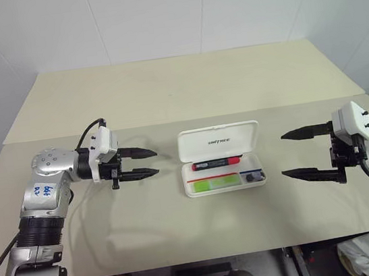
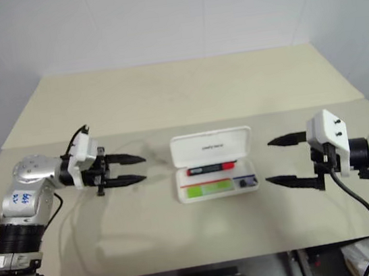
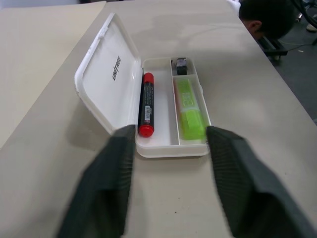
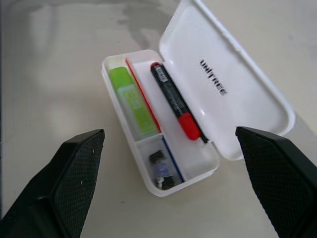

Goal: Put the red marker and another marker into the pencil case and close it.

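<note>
The white pencil case lies open in the middle of the table, its lid tilted back towards the far side. The red marker rests in the rear compartment along the hinge. The lime-green marker lies in the front compartment. My left gripper hovers to the left of the case, pointing at it, open with nothing between its fingers. To the right of the case my right gripper stands wide open and empty, also pointing at the case. Both markers, red and green, lie flat inside.
A small dark piece sits in the case's little right compartment. The beige table has a seam behind the case, with a second panel reaching to the white wall. A person's head shows beyond the table's right end.
</note>
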